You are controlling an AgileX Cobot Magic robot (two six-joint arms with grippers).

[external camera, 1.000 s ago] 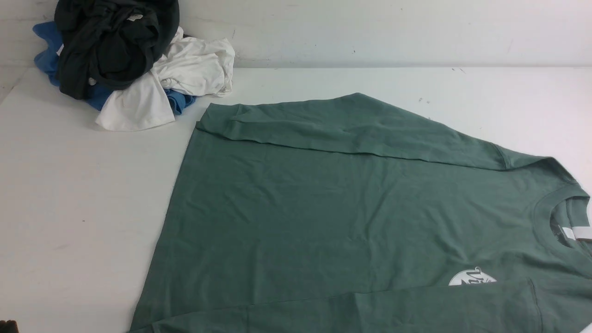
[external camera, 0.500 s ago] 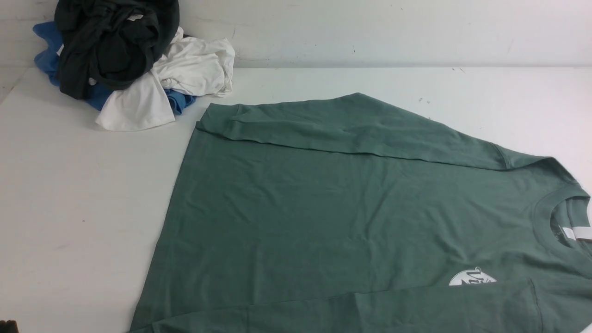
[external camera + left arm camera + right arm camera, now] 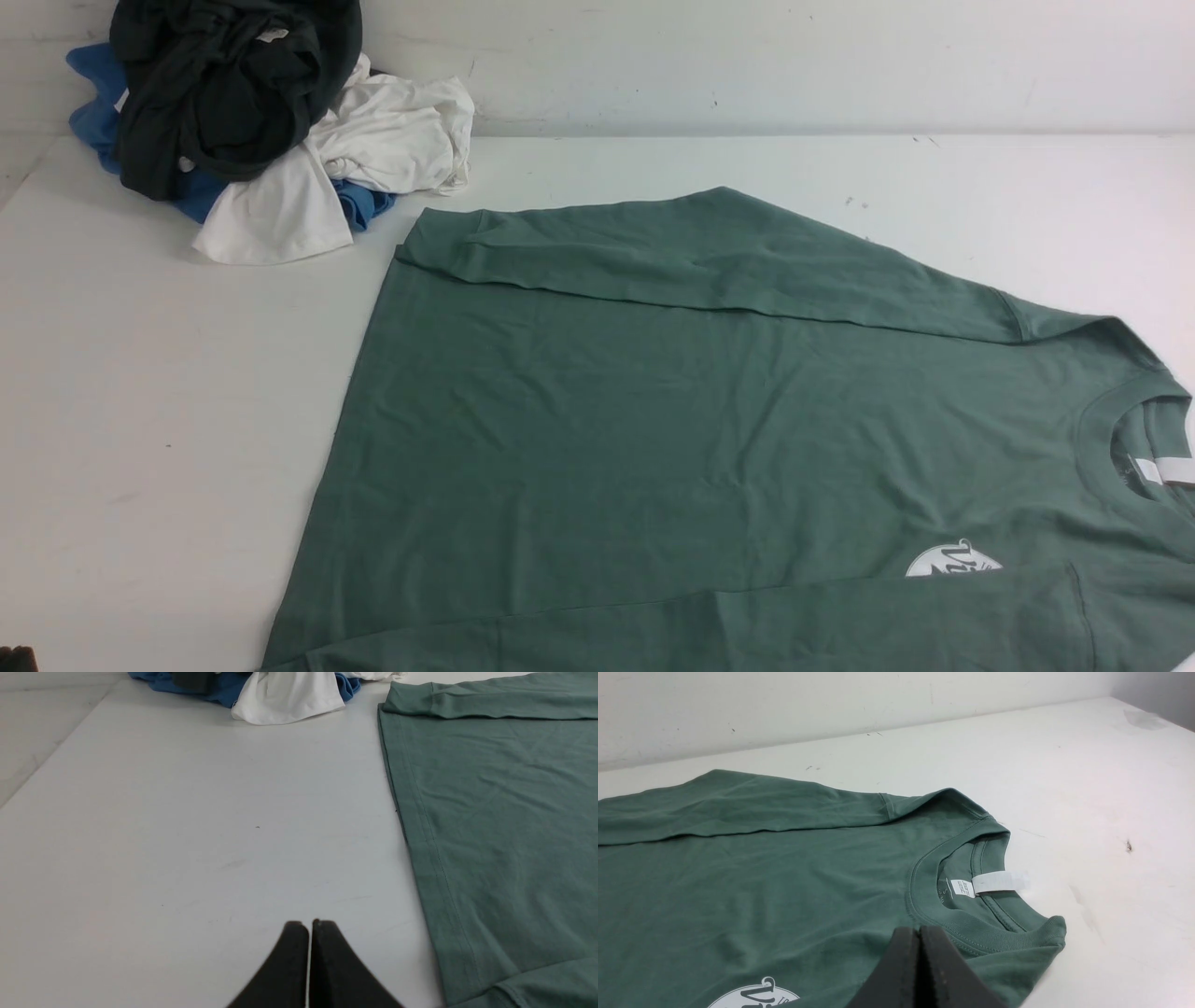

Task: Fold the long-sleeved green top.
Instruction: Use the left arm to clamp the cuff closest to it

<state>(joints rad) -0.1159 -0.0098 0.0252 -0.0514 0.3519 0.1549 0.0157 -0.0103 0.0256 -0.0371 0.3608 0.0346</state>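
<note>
The green long-sleeved top (image 3: 709,439) lies flat on the white table, neck to the right and hem to the left. Both sleeves are folded in over the body, the far one (image 3: 691,252) along the back edge, the near one (image 3: 840,621) along the front. Its ribbed collar with the white label (image 3: 999,882) and the white round logo (image 3: 954,560) show at the right. My left gripper (image 3: 308,924) is shut and empty over bare table beside the hem (image 3: 420,826). My right gripper (image 3: 919,928) is shut and empty, held short of the top's near side.
A heap of other clothes sits at the back left against the wall: a very dark garment (image 3: 224,84) on top, blue fabric (image 3: 93,112) and white fabric (image 3: 392,131) under it. Bare table (image 3: 159,411) stretches left of the top, and more (image 3: 1027,205) behind it at the right.
</note>
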